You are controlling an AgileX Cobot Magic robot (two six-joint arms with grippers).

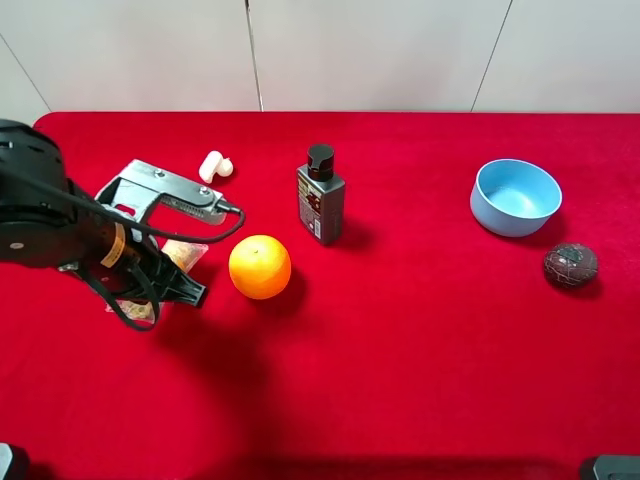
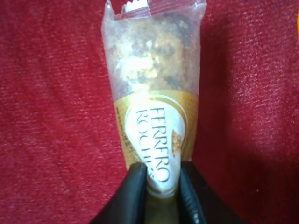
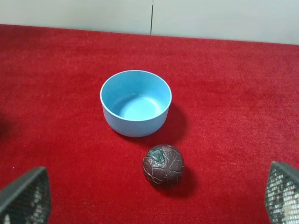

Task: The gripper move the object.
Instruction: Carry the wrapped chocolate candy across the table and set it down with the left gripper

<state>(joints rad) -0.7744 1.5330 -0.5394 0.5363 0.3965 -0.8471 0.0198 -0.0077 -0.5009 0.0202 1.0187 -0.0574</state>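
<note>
My left gripper [image 2: 161,192] is shut on the middle of a clear Ferrero Rocher sweet packet [image 2: 154,93], which lies on the red cloth. In the exterior high view the left arm [image 1: 60,225] covers most of the packet [image 1: 183,254], at the table's left, just left of an orange [image 1: 260,267]. My right gripper [image 3: 159,203] is open and empty, with its fingertips [image 3: 28,196] wide apart, short of a dark brown ball [image 3: 163,165] and a blue bowl [image 3: 136,102].
A black bottle [image 1: 321,195] stands behind the orange. A small white object [image 1: 215,166] lies at the back left. The blue bowl [image 1: 515,197] and the dark ball [image 1: 570,265] sit at the right. The table's back edge meets a white wall.
</note>
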